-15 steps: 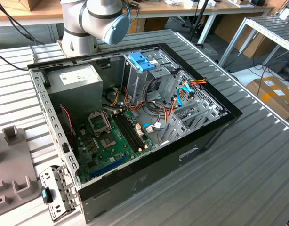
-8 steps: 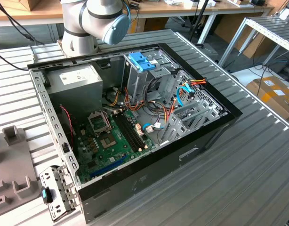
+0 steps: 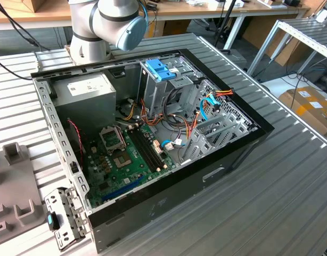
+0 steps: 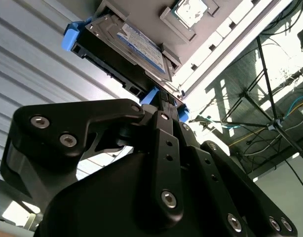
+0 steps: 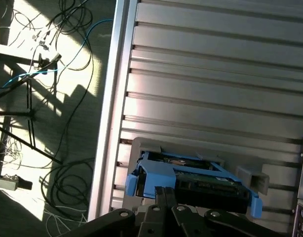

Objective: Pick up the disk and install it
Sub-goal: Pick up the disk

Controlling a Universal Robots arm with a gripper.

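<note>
Disk [image 4: 140, 43]: dull grey metal w/ paper label, blue plastic frame. End effector [image 4: 160, 101]: matt blk. Counter [image 5: 215, 79]: ribbed bare metal, slight sheen.

I count two disks [image 5: 206, 185], one open computer case [image 3: 169, 202], one robot arm [image 3: 107, 24], one power supply [image 3: 81, 85] and one blue bracket [image 3: 161, 69].

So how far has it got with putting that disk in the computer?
Barely started. Done: in the first wrist view the gripper is over the hard drive. In hand: the grab; I can't tell if it's gripped, and the drive lies on its grey holder. Left: lifting it and fitting it into the open computer case.
</note>
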